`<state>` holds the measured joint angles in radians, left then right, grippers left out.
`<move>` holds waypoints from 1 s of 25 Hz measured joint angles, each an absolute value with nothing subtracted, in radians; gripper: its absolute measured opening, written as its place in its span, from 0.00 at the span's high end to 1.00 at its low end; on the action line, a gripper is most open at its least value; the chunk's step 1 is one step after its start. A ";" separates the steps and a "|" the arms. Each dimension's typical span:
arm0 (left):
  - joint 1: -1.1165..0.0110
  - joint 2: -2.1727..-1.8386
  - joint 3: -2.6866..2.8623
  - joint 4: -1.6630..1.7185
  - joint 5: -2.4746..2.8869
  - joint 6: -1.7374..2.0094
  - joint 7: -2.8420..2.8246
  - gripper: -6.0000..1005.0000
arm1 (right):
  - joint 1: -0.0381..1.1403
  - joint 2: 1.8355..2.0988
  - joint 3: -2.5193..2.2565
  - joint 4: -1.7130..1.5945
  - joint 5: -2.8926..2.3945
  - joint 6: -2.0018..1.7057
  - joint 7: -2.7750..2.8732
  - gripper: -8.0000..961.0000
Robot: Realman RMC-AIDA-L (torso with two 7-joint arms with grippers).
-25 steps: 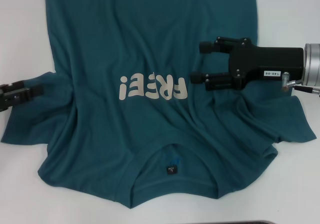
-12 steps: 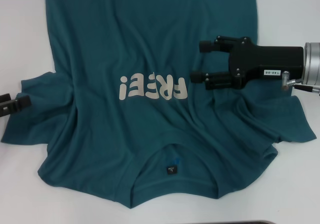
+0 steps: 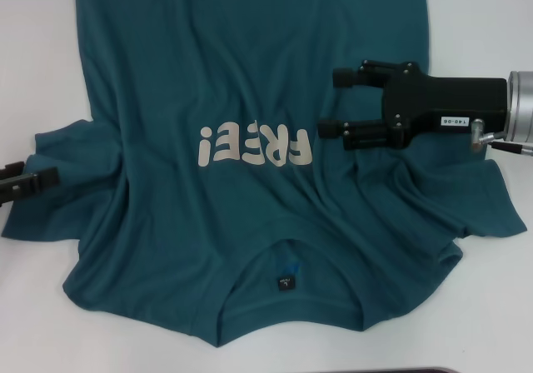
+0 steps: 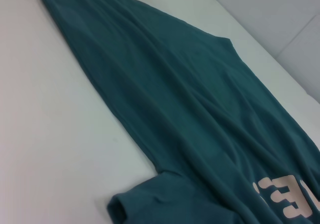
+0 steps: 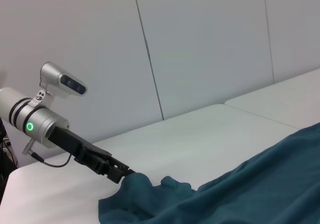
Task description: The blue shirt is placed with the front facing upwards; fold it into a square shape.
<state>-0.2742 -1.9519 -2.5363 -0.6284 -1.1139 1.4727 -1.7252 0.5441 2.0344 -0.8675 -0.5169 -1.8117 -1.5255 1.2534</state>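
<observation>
Lying flat on the white table [image 3: 483,323], the blue shirt [image 3: 250,82] fills most of the head view, front side up. Its cream letters [image 3: 254,146] sit in the middle of the picture and read upside down from here. The neck hole is at the bottom, with a small black label [image 3: 285,283] inside it. The body of the shirt runs up and off the top edge. One sleeve spreads out at the lower left and the other at the lower right. The cloth has soft wrinkles around the letters.

The right gripper [image 3: 326,103] comes in from the right side of the picture. It is over the shirt, just beside the end of the letters. Its two black fingers [image 3: 350,77] are spread apart with only cloth under them.

The left gripper [image 3: 46,178] pokes in at the left edge, at the edge of the left sleeve. In the right wrist view its tip [image 5: 122,175] meets the bunched sleeve cloth. Its fingers are apart.
</observation>
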 joint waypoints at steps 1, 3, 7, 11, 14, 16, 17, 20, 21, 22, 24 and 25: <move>-0.277 -1.952 -2.534 -0.631 -1.112 1.475 -1.726 0.15 | 0.544 2.035 -0.867 -0.517 -1.812 -1.526 1.253 0.04; -0.281 -1.953 -2.533 -0.633 -1.109 1.477 -1.726 0.16 | 0.543 2.035 -0.867 -0.517 -1.812 -1.526 1.253 0.04; -0.287 -1.954 -2.531 -0.635 -1.104 1.483 -1.731 0.17 | 0.543 2.037 -0.865 -0.517 -1.811 -1.525 1.254 0.03; -0.294 -1.955 -2.531 -0.638 -1.086 1.483 -1.736 0.18 | 0.543 2.037 -0.860 -0.517 -1.811 -1.525 1.254 0.03; -0.296 -1.957 -2.531 -0.638 -1.083 1.479 -1.737 0.18 | 0.543 2.039 -0.858 -0.517 -1.810 -1.525 1.254 0.03; -0.298 -1.958 -2.535 -0.640 -1.078 1.476 -1.740 0.19 | 0.543 2.039 -0.857 -0.517 -1.810 -1.525 1.254 0.03; -0.298 -1.958 -2.537 -0.646 -1.076 1.477 -1.747 0.19 | 0.543 2.039 -0.857 -0.517 -1.810 -1.525 1.254 0.03; -0.299 -1.960 -2.535 -0.673 -1.071 1.477 -1.774 0.21 | 0.544 2.038 -0.857 -0.517 -1.810 -1.526 1.255 0.03; -0.300 -1.962 -2.534 -0.681 -1.068 1.477 -1.778 0.24 | 0.545 2.038 -0.857 -0.517 -1.810 -1.526 1.255 0.03; -0.300 -1.967 -2.533 -0.691 -1.065 1.477 -1.778 0.26 | 0.545 2.038 -0.857 -0.517 -1.810 -1.526 1.255 0.03; -0.301 -1.976 -2.533 -0.710 -1.051 1.477 -1.779 0.30 | 0.546 2.038 -0.857 -0.517 -1.810 -1.525 1.255 0.03; -0.302 -1.980 -2.533 -0.716 -1.042 1.475 -1.782 0.32 | 0.546 2.038 -0.857 -0.517 -1.810 -1.524 1.255 0.03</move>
<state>-0.3020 -1.9803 -2.5327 -0.7164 -1.0419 1.4750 -1.7821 0.5457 2.0384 -0.8574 -0.5169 -1.8100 -1.5239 1.2547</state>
